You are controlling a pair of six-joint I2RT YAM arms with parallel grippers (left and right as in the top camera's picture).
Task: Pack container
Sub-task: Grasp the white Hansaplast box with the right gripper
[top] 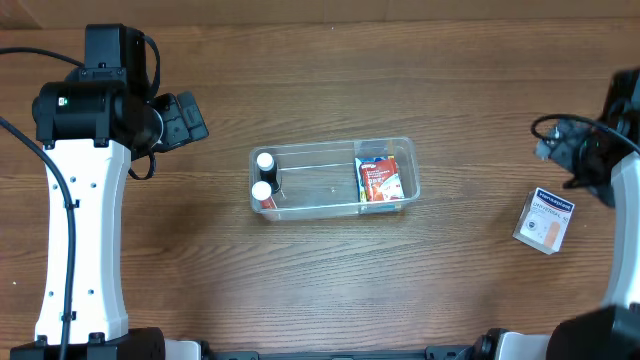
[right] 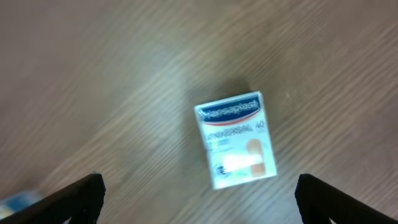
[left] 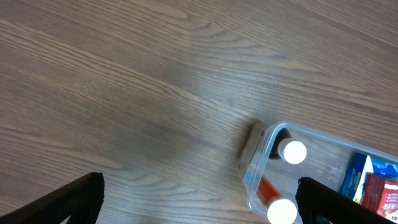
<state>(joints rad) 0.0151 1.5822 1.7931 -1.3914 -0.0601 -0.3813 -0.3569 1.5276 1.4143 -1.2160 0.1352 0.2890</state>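
Above plaster box (right: 236, 140), right claw (right: 199, 196) hangs spread wide; container (top: 320, 185) well apart.

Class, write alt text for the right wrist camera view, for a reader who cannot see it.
A white and blue Hansaplast Universal plaster box lies flat on the wooden table, slightly blurred. The right gripper hovers above it, open, its dark fingertips showing at the lower corners.

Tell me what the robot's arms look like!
The left arm is a long white tube dotted with tiny screws, topped by chunky black joints with a little green light. Black cables loop off it. The right arm matches: white shell, black joint, black cable. The left claw and right claw have flat black fingers.
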